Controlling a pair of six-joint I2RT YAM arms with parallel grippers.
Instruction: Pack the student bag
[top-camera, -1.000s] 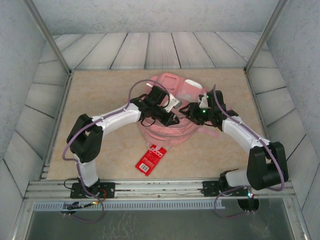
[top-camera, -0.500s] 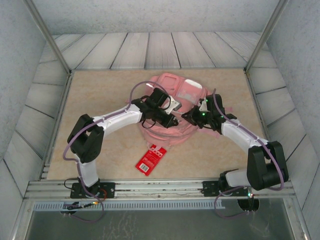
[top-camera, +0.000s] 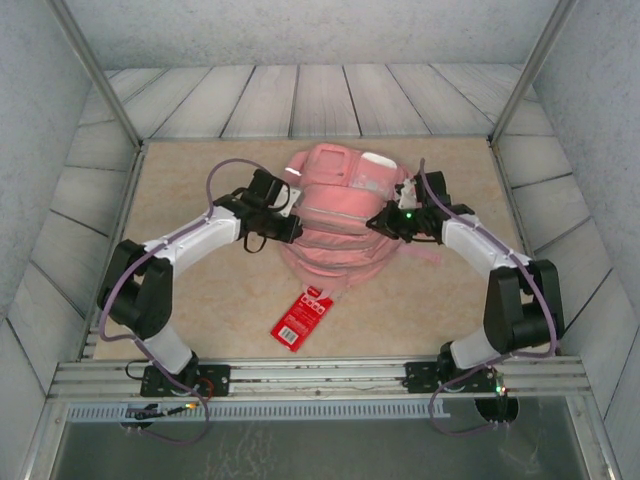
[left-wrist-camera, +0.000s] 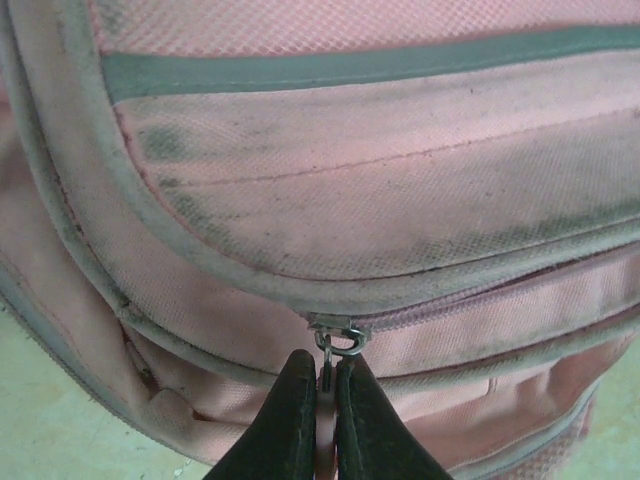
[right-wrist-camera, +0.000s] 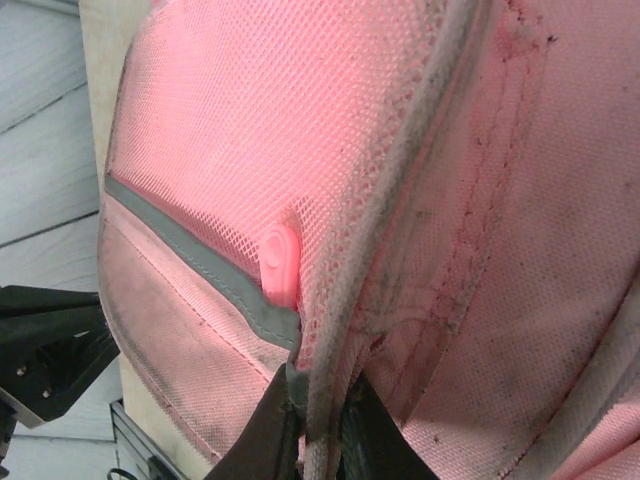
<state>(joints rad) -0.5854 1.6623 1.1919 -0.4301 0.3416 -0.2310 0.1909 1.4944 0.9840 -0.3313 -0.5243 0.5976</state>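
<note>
The student bag (top-camera: 335, 230) lies flat on the table (top-camera: 200, 170). My left gripper (left-wrist-camera: 326, 378) pinches its zip pull (left-wrist-camera: 327, 348); my right gripper (right-wrist-camera: 318, 412) pinches the piped edge (right-wrist-camera: 397, 190) of it.

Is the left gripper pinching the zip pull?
Yes, the left gripper is shut on the zip pull hanging from the bag.
</note>
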